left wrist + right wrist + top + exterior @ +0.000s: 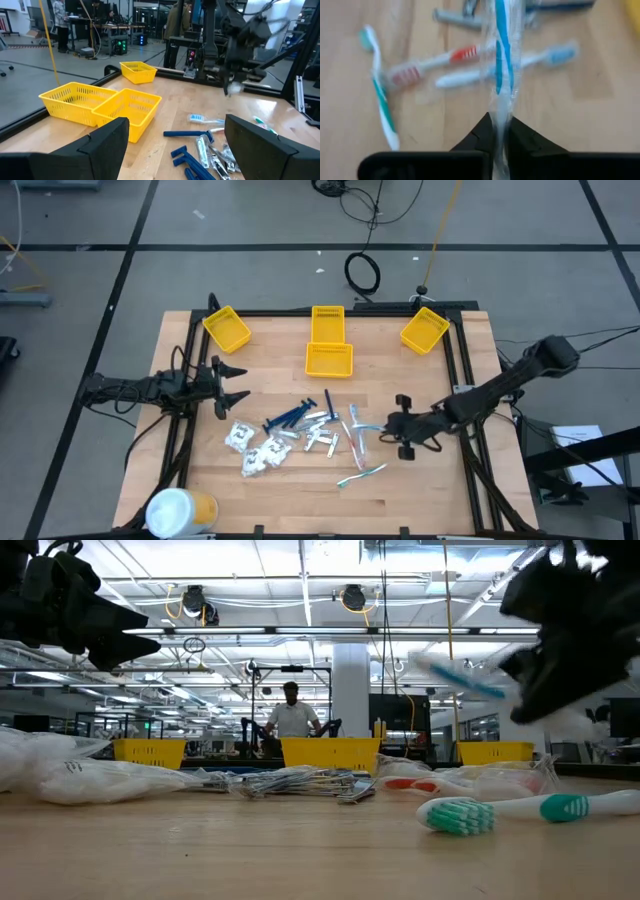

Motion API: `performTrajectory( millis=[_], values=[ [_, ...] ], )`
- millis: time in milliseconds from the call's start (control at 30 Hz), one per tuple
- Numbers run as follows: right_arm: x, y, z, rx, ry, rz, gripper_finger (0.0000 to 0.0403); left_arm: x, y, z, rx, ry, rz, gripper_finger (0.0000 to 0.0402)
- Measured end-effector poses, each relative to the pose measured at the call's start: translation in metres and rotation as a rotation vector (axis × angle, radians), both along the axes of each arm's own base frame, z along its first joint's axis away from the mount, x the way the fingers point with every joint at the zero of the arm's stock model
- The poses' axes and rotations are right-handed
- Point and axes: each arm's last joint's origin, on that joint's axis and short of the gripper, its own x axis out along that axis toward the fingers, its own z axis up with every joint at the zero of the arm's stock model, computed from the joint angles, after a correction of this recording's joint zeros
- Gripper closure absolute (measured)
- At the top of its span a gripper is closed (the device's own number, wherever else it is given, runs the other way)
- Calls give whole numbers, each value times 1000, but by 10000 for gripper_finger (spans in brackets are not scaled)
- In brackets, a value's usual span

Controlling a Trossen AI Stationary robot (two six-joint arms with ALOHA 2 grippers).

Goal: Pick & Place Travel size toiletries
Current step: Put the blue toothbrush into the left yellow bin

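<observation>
The travel size toiletries lie in a pile mid-table: dark blue razors (295,417), white crinkly packets (255,448), silvery tubes (320,435), a red toothbrush (430,65), a light blue one (520,67) and a green one (362,474). My right gripper (388,426) hangs over the pile's right side, shut on a blue-and-white toothbrush in a clear wrapper (502,50). My left gripper (235,383) waits open at the table's left, level, with nothing between its fingers. My right gripper pinches one end of the wrapped toothbrush (500,120) between its two fingertips, clear wrapper included. The fingers slant down from the table's right side and lie along the brush. It sticks out ahead of them, lifted clear of the table (455,675) and tilted.
Four yellow bins stand along the far edge, at the left (227,330), middle (328,345) and right (425,330). A large white-and-yellow cylinder (180,510) lies at the near left corner. Bare wood shows near the front edge. A person stands in the room beyond the table.
</observation>
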Motion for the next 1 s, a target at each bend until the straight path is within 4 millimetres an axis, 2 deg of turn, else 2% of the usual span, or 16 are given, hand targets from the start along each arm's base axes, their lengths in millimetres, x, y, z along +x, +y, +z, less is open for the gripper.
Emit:
performTrajectory(
  millis=[267,567,800,1000],
  values=[
    [-1,-14,30,-206,-235,-93,393,0,0,0,0,0,0,78],
    [17,-32,42,-181,-524,-97,393,0,0,8,58,-71,2,78],
    [21,-56,42,-148,-630,-116,393,-1,0,18,55,-172,-3,78],
    [25,-76,40,-131,-712,-63,394,1,7,13,-55,-142,253,78]
  ],
)
